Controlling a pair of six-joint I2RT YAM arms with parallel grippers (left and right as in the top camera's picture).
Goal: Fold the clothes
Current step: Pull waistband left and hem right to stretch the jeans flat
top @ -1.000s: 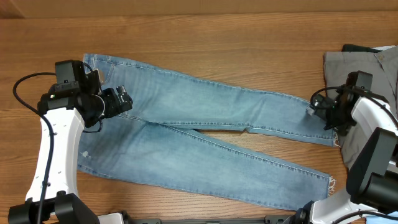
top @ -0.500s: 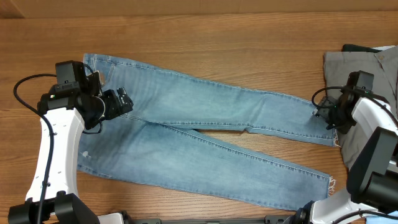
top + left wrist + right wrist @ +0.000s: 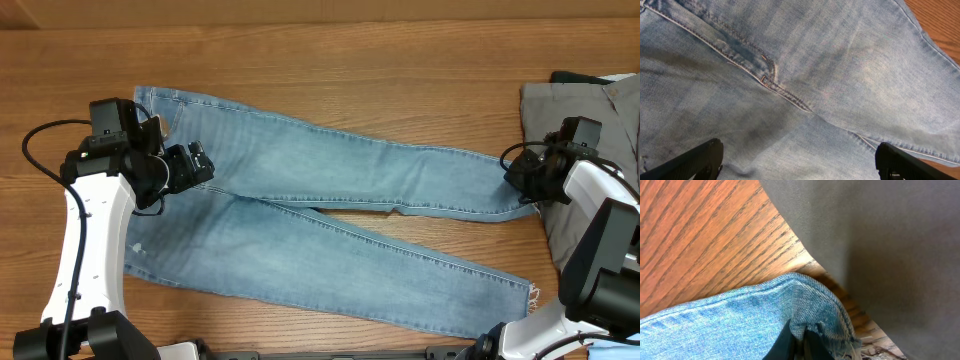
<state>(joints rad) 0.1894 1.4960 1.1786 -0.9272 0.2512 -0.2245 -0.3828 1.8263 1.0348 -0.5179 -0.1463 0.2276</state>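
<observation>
The clothes, light blue denim jeans [image 3: 330,170], lie flat on the wooden table, waist at the left and both legs running right. My left gripper [image 3: 200,163] hovers open over the seat near the crotch. In the left wrist view its gripper [image 3: 800,167] spans bare denim [image 3: 840,65], its fingers [image 3: 702,160] wide apart. My right gripper [image 3: 515,180] is at the far end of the upper leg. The right wrist view shows that gripper [image 3: 802,347] shut on the frayed hem [image 3: 815,300], which bunches up between its fingers. The lower leg's hem [image 3: 525,295] lies free.
Plain grey trousers [image 3: 590,110] lie at the right edge, just beyond the held hem, and fill the right side of the right wrist view [image 3: 890,240]. A dark item [image 3: 575,76] peeks out behind them. Bare wood [image 3: 350,60] runs along the back.
The right gripper has closed on the upper leg's hem and shifted slightly toward the back, drawing the hem's lower corner up. The left arm has not moved.
</observation>
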